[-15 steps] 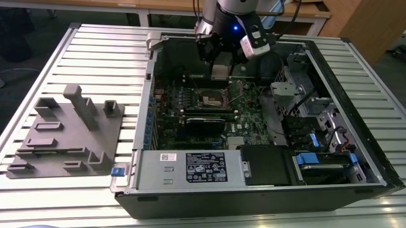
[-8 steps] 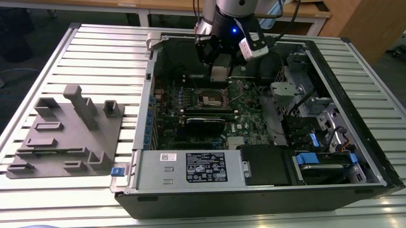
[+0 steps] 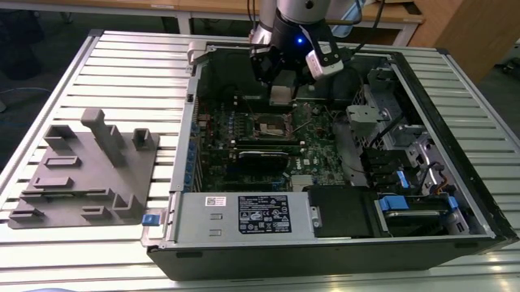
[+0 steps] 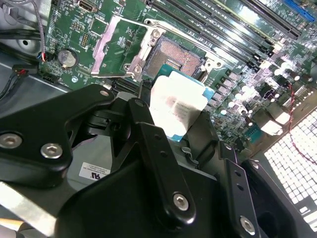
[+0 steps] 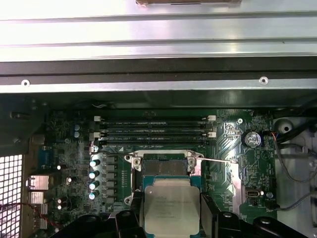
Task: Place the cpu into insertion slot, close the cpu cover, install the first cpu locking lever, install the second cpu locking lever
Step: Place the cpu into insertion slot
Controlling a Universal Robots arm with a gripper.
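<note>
- Gripper (image 3: 281,91): clamped on the cpu (image 5: 171,206), with black fingers (image 5: 130,223) against two opposite edges. The other two edges are free.
- Cpu: metal top faces the first wrist view. It is held over the motherboard just beside the insertion slot (image 4: 173,57) and is not seated; one edge overlaps the slot's rim in both wrist views.
- Insertion slot: the pin field is bare and the rim is uncovered on every side but the one the cpu overlaps, with open room above the rest.
- Cpu cover (image 4: 143,47): stands open, folded back off the insertion slot from one slot edge. Green board shows through its cut-out.
- Locking lever (image 5: 218,159): a thin metal rod reaching sideways from a slot corner. It looks unlatched, but which of the two levers it is cannot be told.
- Memory slots (image 5: 153,126): long and black, parallel to the insertion slot, just beyond one rim.
- Computer case (image 3: 325,255): lies open on the slatted desk (image 3: 122,55), its walls well apart from the insertion slot.
- Grey fixture tray (image 3: 85,176): on the desk outside the case, well apart from the insertion slot.
</note>
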